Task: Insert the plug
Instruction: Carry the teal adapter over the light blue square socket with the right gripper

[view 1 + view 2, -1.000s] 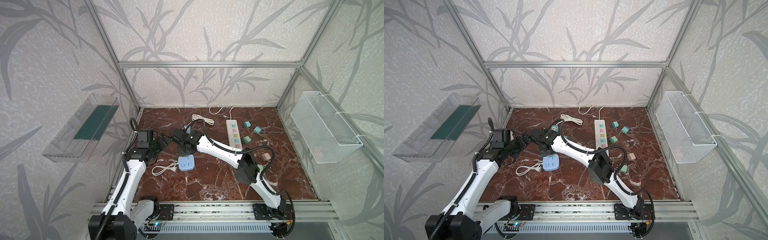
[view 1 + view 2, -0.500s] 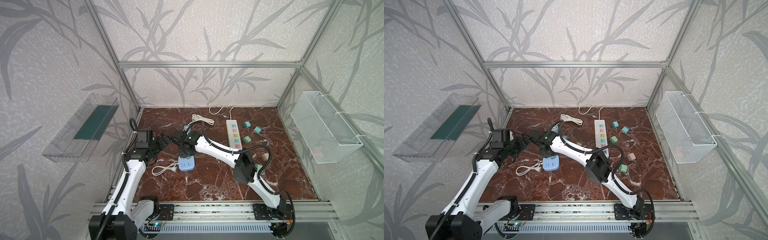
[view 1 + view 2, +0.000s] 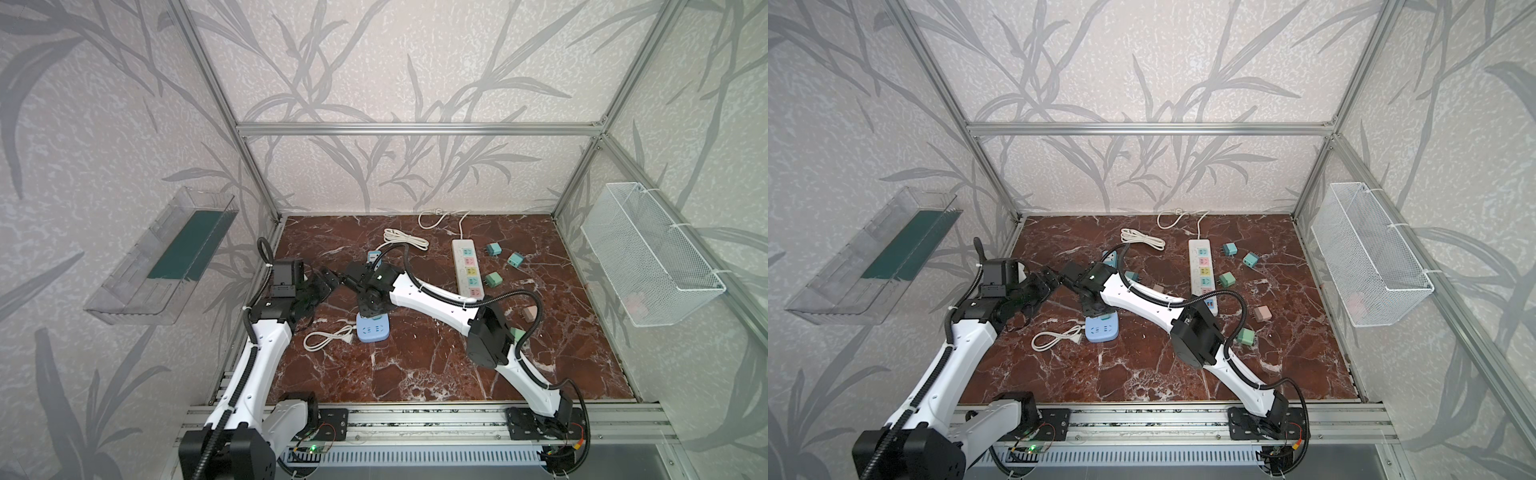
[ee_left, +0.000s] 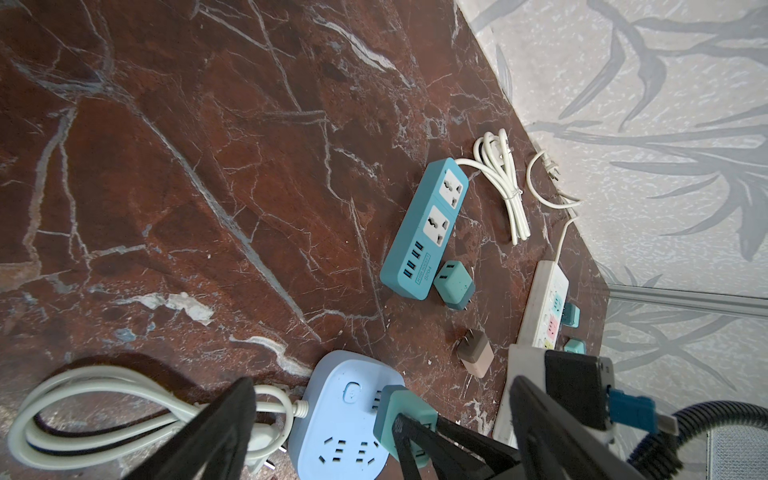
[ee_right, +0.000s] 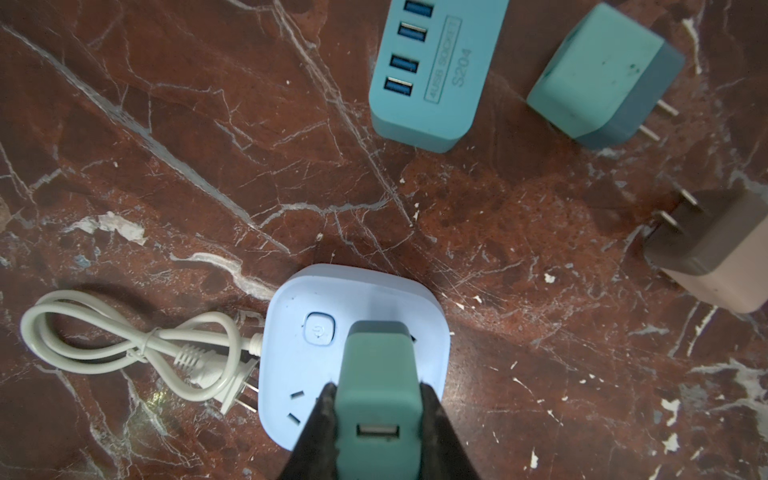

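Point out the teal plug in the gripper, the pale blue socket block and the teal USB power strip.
teal plug (image 5: 378, 374): right wrist view, middle of its body.
pale blue socket block (image 5: 361, 291): right wrist view, bare top face.
teal USB power strip (image 4: 432, 224): left wrist view, an outlet face.

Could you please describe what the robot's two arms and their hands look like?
The left arm and right arm have white shells with black joints, and a black corrugated cable conduit loops along each. The left hand and right hand are black with flat, tapering fingers.
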Robot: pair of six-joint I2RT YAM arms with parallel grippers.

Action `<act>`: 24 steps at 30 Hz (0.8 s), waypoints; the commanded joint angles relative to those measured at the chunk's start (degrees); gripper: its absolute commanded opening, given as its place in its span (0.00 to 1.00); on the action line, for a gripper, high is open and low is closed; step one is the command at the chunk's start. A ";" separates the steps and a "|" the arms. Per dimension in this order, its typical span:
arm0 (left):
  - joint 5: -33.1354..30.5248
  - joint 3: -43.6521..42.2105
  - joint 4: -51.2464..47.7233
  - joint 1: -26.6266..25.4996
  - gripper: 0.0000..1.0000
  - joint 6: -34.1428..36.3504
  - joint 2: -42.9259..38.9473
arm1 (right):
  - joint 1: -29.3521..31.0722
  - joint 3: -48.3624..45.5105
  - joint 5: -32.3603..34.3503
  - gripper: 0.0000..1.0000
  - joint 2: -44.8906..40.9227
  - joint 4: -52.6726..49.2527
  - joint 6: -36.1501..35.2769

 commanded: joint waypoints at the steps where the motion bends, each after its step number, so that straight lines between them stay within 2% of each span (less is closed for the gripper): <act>1: 0.50 -0.62 0.65 0.31 0.94 -0.39 -1.08 | -0.17 -0.52 0.87 0.00 0.74 -2.67 0.51; 10: 0.83 -0.62 0.67 0.31 0.94 -0.39 -0.90 | -1.12 4.35 3.60 0.00 2.26 -6.51 0.61; 14: 0.89 -0.62 0.75 0.31 0.94 -0.39 -0.82 | -1.27 3.01 -0.90 0.00 0.15 -3.84 -0.01; 24: 0.86 -0.70 0.84 0.31 0.94 -0.47 -0.58 | -1.27 3.99 -0.63 0.00 -0.58 -5.01 -1.89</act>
